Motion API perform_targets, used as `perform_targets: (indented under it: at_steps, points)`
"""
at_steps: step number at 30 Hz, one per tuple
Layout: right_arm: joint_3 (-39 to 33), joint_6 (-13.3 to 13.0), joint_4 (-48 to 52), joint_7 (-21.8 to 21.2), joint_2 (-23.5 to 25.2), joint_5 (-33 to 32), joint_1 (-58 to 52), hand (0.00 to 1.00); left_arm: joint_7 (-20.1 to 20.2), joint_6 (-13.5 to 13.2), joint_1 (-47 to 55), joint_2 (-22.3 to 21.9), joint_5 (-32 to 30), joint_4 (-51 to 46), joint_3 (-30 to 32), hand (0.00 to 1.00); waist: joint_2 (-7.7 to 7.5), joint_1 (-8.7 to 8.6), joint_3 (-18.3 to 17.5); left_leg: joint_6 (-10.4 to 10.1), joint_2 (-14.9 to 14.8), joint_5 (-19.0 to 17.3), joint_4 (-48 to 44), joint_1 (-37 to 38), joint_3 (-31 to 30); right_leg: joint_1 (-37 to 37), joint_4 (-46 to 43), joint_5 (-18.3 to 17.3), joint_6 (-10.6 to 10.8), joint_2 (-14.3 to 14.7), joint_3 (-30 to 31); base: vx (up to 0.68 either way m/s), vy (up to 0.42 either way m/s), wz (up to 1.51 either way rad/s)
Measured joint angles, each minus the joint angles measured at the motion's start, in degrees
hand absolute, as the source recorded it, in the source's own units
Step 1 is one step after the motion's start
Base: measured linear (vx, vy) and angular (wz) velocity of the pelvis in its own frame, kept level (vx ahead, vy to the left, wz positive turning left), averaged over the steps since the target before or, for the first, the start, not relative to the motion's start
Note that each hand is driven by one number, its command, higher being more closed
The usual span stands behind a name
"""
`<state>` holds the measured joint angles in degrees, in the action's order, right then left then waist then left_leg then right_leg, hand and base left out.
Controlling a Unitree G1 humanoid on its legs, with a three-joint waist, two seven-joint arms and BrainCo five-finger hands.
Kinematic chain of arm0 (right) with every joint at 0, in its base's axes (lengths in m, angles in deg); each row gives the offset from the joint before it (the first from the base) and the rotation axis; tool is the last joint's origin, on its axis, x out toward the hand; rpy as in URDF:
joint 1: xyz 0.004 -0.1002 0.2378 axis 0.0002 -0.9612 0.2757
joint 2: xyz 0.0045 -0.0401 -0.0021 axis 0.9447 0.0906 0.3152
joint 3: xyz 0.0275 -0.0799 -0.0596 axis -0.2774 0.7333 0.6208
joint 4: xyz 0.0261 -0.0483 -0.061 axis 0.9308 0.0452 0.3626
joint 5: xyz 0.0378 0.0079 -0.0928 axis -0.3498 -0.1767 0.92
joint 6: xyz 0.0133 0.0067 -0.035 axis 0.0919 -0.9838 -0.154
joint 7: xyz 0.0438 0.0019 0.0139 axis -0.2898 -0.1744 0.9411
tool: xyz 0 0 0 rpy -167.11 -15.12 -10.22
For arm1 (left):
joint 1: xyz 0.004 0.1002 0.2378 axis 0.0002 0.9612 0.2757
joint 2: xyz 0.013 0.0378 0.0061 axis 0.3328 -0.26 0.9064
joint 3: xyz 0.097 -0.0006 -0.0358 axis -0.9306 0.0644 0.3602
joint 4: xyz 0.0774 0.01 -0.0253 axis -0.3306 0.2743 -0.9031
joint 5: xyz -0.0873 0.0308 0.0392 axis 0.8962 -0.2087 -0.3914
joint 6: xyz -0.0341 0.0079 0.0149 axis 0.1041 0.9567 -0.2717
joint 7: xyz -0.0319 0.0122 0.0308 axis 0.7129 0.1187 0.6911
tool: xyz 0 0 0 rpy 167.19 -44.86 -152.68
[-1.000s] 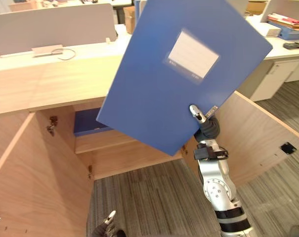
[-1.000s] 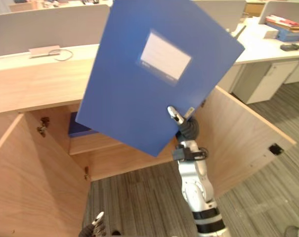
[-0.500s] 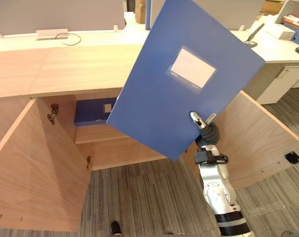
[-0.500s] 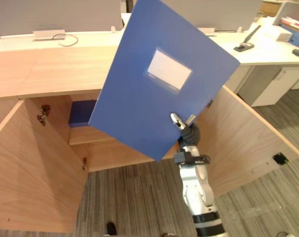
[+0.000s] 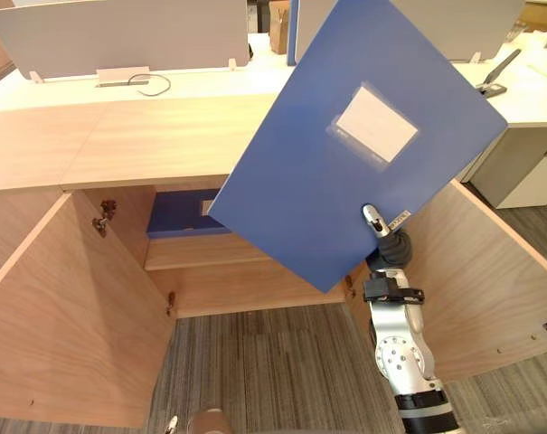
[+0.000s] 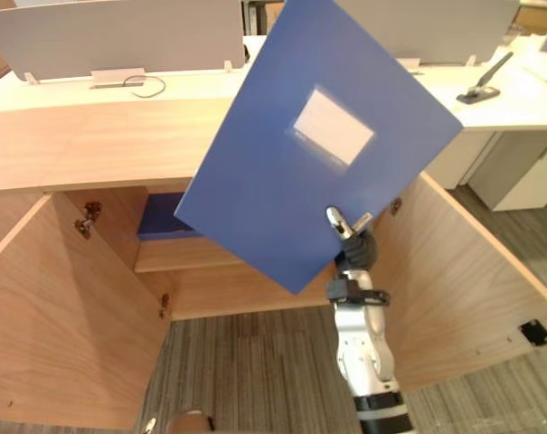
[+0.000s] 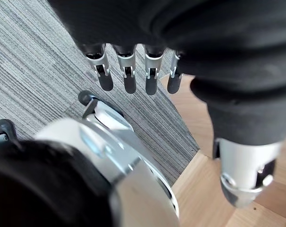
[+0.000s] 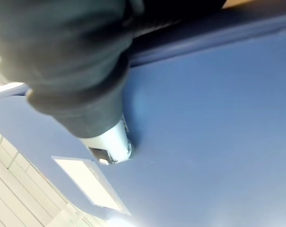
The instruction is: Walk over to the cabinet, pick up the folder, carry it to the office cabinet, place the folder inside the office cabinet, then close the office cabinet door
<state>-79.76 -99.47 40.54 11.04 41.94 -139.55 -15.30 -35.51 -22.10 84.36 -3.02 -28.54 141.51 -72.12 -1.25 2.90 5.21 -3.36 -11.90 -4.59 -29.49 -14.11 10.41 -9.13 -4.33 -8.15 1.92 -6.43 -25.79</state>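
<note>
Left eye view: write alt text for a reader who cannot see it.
The right hand holds a large blue folder tilted up in front of a low wooden cabinet whose two doors stand open. A second blue folder lies on the shelf inside.

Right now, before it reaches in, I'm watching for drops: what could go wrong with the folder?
The right robot hand pinches the folder near one lower corner, so the tilted folder might swing or slip. A blue item already lies on the cabinet shelf; the incoming folder may snag on it.
</note>
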Motion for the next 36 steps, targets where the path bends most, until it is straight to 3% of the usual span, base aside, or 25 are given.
perform_targets:
  at_steps: [2,3,4,6,7,10,16,20,22,24,26,27,29,30,31,32,33,36]
  points:
    - [0.03,-0.01,-0.20,0.47,0.02,-0.18,0.41,1.00,0.09,0.28,1.52,-0.40,-0.23,0.12,0.04,0.00,0.58,0.59,0.31,-0.52,3.97,0.03,10.46,1.38,-2.28,0.16,-0.13,0.18,0.37,-0.62,1.68,0.06,0.187,-0.52]
    - [0.06,-0.02,-0.39,0.61,-0.05,-0.18,0.62,1.00,0.08,0.29,2.25,-0.69,-0.32,0.14,0.21,0.00,1.10,0.65,0.15,-0.94,4.60,2.26,14.27,2.35,-2.80,0.20,-0.11,0.17,0.73,-0.27,2.35,0.10,0.194,-0.61]
    - [-0.08,-0.12,-1.14,0.82,-0.08,-0.16,1.12,1.00,0.10,0.32,3.21,-1.59,-1.10,0.29,1.14,0.00,2.31,1.06,-0.21,0.85,5.04,8.38,19.19,3.94,-4.49,0.07,0.10,0.06,1.68,0.65,3.81,0.08,0.148,-0.41]
    - [0.38,-0.09,-1.58,1.54,1.88,-0.11,0.98,1.00,0.10,0.27,3.16,-1.09,-2.29,0.70,3.99,0.00,-0.42,0.37,-0.76,1.28,7.35,10.12,24.39,6.86,-4.25,-0.17,0.50,0.11,2.54,-1.56,4.00,0.14,0.122,-0.15]
    - [0.91,-0.09,-1.18,1.44,2.11,-0.12,0.99,1.00,0.10,0.28,2.61,-1.05,-3.52,0.72,5.10,0.00,-0.82,0.13,-0.89,1.73,8.71,11.54,27.69,8.48,-4.04,-0.14,0.64,0.12,2.90,-2.71,3.97,0.14,0.090,0.04]
    - [3.02,0.24,-1.20,0.77,2.16,-0.05,0.95,1.00,0.16,0.19,1.61,-1.10,-5.68,0.55,5.36,0.00,-0.54,0.11,-0.97,2.66,10.90,13.15,32.77,11.02,-3.11,-0.04,0.67,0.28,4.08,-4.40,4.20,0.10,0.100,-0.02]
    - [3.92,1.12,-2.80,0.46,2.25,1.15,0.96,1.00,0.25,0.03,0.17,-0.31,-6.20,0.56,3.55,0.00,-0.34,0.27,-0.91,3.05,12.17,13.42,34.41,11.87,-2.37,0.28,0.67,1.04,5.34,-5.69,4.38,0.06,0.058,-0.05]
    - [3.74,1.86,-3.87,0.44,1.61,2.34,0.96,1.00,0.29,-0.39,0.19,-0.11,-6.48,0.57,0.25,0.00,1.29,0.74,-1.53,3.06,12.44,12.34,34.45,12.47,-1.35,3.77,-5.88,0.32,6.74,-7.63,5.63,0.00,0.065,-0.21]
    - [3.33,1.98,-3.87,0.44,0.65,2.37,0.94,1.00,0.57,-0.42,0.56,-0.15,-7.47,0.66,-1.77,0.00,2.87,0.32,-1.23,2.98,12.27,11.56,34.45,14.40,-1.41,7.75,-17.69,0.00,6.61,-9.97,5.81,-0.02,0.105,-0.08]
    - [3.32,1.99,-3.85,0.32,0.73,2.35,0.92,1.00,0.90,-0.53,1.07,0.47,-8.94,1.02,-2.52,0.00,2.44,-0.13,-1.24,3.41,13.32,10.83,34.47,16.08,-1.71,11.03,-27.60,0.38,5.85,-13.31,5.38,-0.03,0.104,0.11]
    - [3.65,1.99,-3.78,-0.35,1.02,2.35,0.82,1.00,1.35,-0.39,1.04,0.98,-11.27,1.17,-2.60,0.00,1.76,-0.48,-1.49,4.19,14.04,10.18,34.46,16.41,-3.38,12.48,-33.04,-0.33,0.45,-15.99,1.94,-0.02,0.043,0.26]
    - [3.97,2.08,-3.78,-0.53,1.15,2.35,0.62,1.00,1.35,-0.31,0.97,1.08,-11.45,1.18,-2.59,0.00,1.68,-0.60,-1.41,4.25,13.98,10.13,34.45,16.30,-4.02,12.49,-32.65,-2.54,0.69,-15.57,1.73,-0.03,-0.019,0.28]
    - [4.06,3.11,-3.79,-0.79,1.46,3.36,-0.20,1.00,1.35,-0.28,1.10,1.13,-11.49,1.20,-2.45,0.00,1.87,-0.23,-0.98,4.35,12.23,10.16,34.35,16.16,-5.99,12.29,-25.67,-5.71,2.74,-10.53,2.52,-0.05,-0.087,0.27]
    - [4.01,3.11,-3.98,-0.80,1.56,4.11,-0.49,1.00,1.36,-0.28,1.26,1.25,-11.49,1.53,-2.13,0.00,1.79,-0.32,-0.79,4.21,11.42,10.27,34.16,16.16,-6.57,11.55,-20.04,-5.21,2.60,-7.97,2.61,-0.04,-0.161,0.29]
    - [3.94,3.15,-3.99,-0.81,1.84,4.44,-0.75,1.00,1.56,-0.27,1.37,1.99,-11.66,2.31,-0.89,0.00,-0.04,-0.26,-0.90,3.51,11.80,10.63,34.16,16.24,-6.41,11.22,-12.35,-0.87,0.67,-6.59,2.65,-0.01,-0.165,0.36]
    - [3.74,3.17,-4.00,-0.87,1.95,4.38,-1.06,1.00,1.52,-0.08,1.16,2.14,-12.33,2.98,-0.07,0.00,-0.23,-0.52,-0.81,3.24,11.74,10.81,34.26,16.37,-6.67,10.73,-12.01,0.95,1.97,-6.31,3.03,0.03,-0.162,0.21]
    - [3.55,3.19,-4.00,-0.75,1.70,4.35,-1.48,1.00,1.54,-0.03,1.53,1.53,-12.70,3.13,0.69,0.00,0.00,-0.17,-1.33,2.08,10.44,11.23,34.35,16.44,-6.32,9.91,-9.50,1.63,1.81,-4.62,2.79,0.05,-0.142,-0.09]
    - [3.89,3.18,-3.82,-0.68,1.67,4.22,-1.43,1.00,1.51,0.49,2.65,-0.45,-13.08,3.35,4.57,0.00,0.84,-0.09,-1.36,1.15,7.79,10.86,34.39,15.76,-4.43,10.01,-5.37,2.86,1.06,-1.12,3.86,0.03,-0.121,-0.36]
